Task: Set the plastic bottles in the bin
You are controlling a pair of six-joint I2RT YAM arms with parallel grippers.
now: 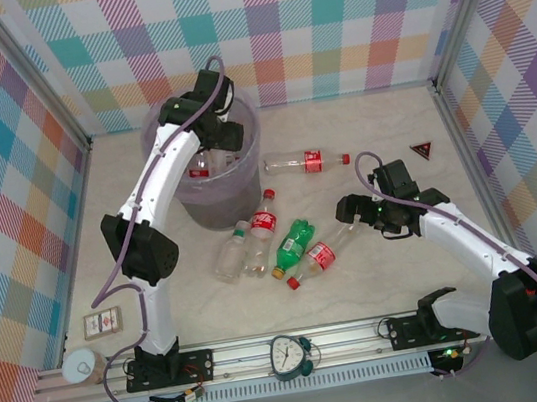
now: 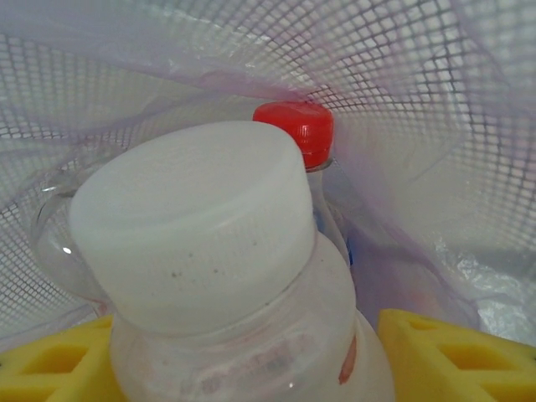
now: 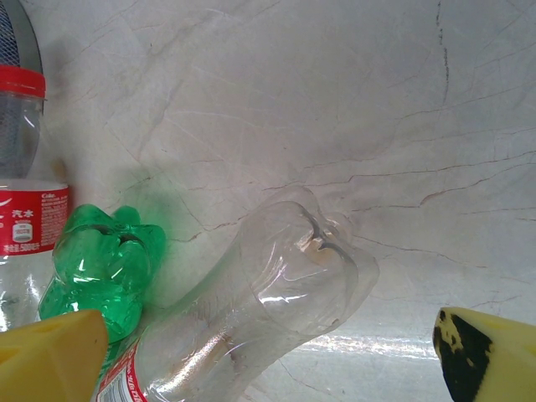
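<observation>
Glossy clear plastic bottles (image 1: 286,249); mesh-walled bin (image 1: 217,205)

The left arm (image 1: 159,177) rises from its base at 7 o'clock, bends at the elbow and stretches toward 1 o'clock, with the wrist tipped downward. The left gripper (image 1: 209,141) has its yellow fingers (image 2: 50,360) open on either side of a white-capped bottle (image 2: 193,243). The right arm (image 1: 455,234) folds back from its base at 5 o'clock, and its forearm runs toward 10 o'clock. The right gripper (image 1: 356,213) hangs low with its fingers spread wide.
</observation>
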